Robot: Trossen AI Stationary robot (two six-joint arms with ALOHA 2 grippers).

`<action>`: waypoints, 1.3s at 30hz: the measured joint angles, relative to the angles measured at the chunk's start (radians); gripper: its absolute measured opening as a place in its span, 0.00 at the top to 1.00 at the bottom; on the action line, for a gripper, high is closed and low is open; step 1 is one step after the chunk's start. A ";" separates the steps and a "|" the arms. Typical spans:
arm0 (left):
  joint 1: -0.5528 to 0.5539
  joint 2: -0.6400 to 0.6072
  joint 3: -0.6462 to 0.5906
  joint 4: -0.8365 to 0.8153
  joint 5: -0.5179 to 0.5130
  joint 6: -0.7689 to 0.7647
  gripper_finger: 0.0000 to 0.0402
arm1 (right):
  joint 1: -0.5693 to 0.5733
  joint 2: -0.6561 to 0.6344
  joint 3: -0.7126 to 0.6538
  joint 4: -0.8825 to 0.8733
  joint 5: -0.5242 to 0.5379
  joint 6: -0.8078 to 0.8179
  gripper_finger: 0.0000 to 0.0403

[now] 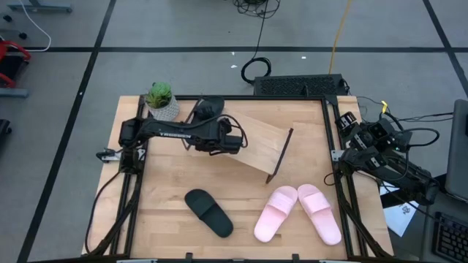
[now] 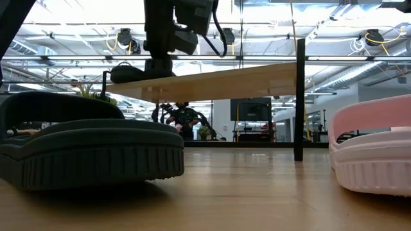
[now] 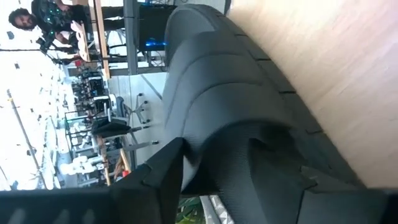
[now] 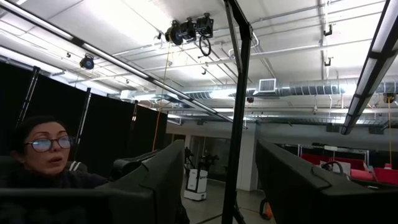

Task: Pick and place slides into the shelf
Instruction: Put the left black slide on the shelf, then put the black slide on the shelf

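Observation:
The shelf (image 1: 256,142) stands mid-table, and its plank top (image 2: 225,80) rests on a thin black frame. One black slide (image 1: 208,109) lies sole-down on the plank's far left end (image 3: 336,62). My left gripper (image 3: 242,186) is open, with a finger on either side of that slide's near end (image 3: 249,149). A second black slide (image 1: 208,212) and two pink slides (image 1: 276,213) (image 1: 319,212) lie on the table in front. My right gripper (image 4: 221,193) is open at the table's right edge (image 1: 351,124), pointing up into the room. My left gripper is open around the near end of the black slide (image 3: 249,149), slanting down from the table's near side. A gap shows beside one finger (image 3: 161,180). I cannot tell whether the other finger (image 3: 323,199) touches it. The slide lies flat on the shelf top.
A small potted plant (image 1: 161,101) stands at the table's far left corner, close to the shelf. The shelf's black leg (image 2: 299,96) stands on the table at its right end. Bare tabletop shows under the plank. A person shows beyond the table (image 4: 37,155).

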 joint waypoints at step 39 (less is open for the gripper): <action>-0.426 -0.221 0.162 0.008 0.602 -0.229 0.56 | 0.000 0.000 0.000 0.004 -0.002 0.000 0.54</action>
